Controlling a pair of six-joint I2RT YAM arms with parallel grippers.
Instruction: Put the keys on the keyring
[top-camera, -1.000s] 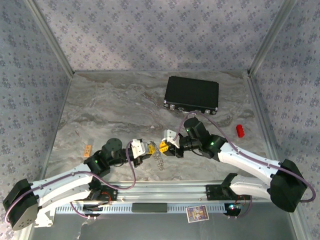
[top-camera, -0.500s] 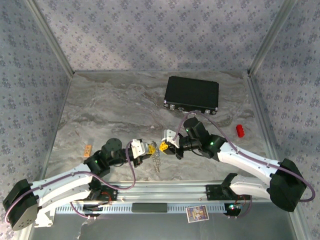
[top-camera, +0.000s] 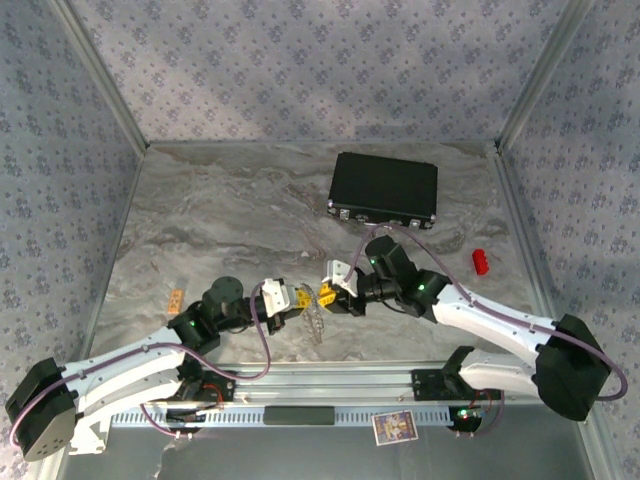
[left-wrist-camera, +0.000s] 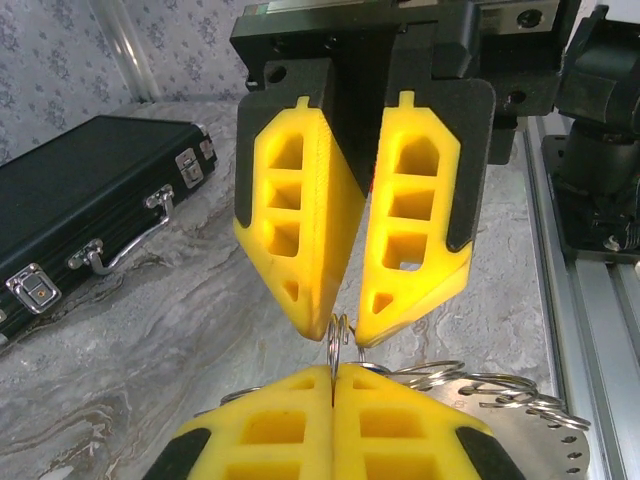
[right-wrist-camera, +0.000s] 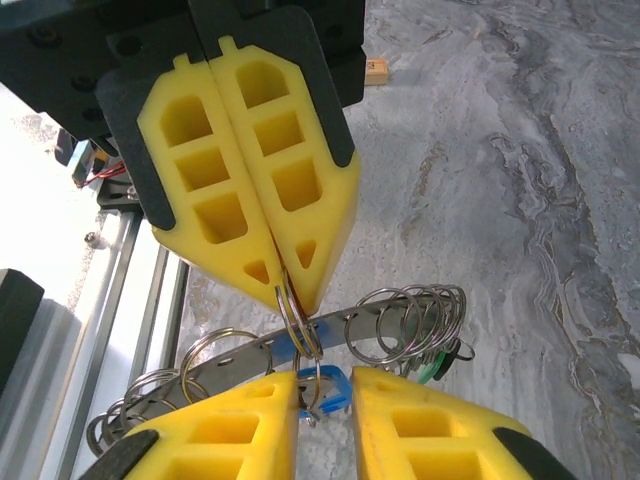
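Left gripper (right-wrist-camera: 295, 295): yellow windowed fingers (right-wrist-camera: 338, 205) pinched shut on wire loop of keyring (top-camera: 317, 322), hanging over table (top-camera: 200, 220) near edge. Right gripper (left-wrist-camera: 342, 335) jaws narrowly apart; blue key (right-wrist-camera: 323, 388) in gap, green key (right-wrist-camera: 435, 368) beside, among silver loops.

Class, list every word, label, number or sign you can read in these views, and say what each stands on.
Nothing here is legible.
Too small and blurred to read: the print on the small printed card on the grey metal front rail.
No lettering visible: the black rectangular case with silver latches.
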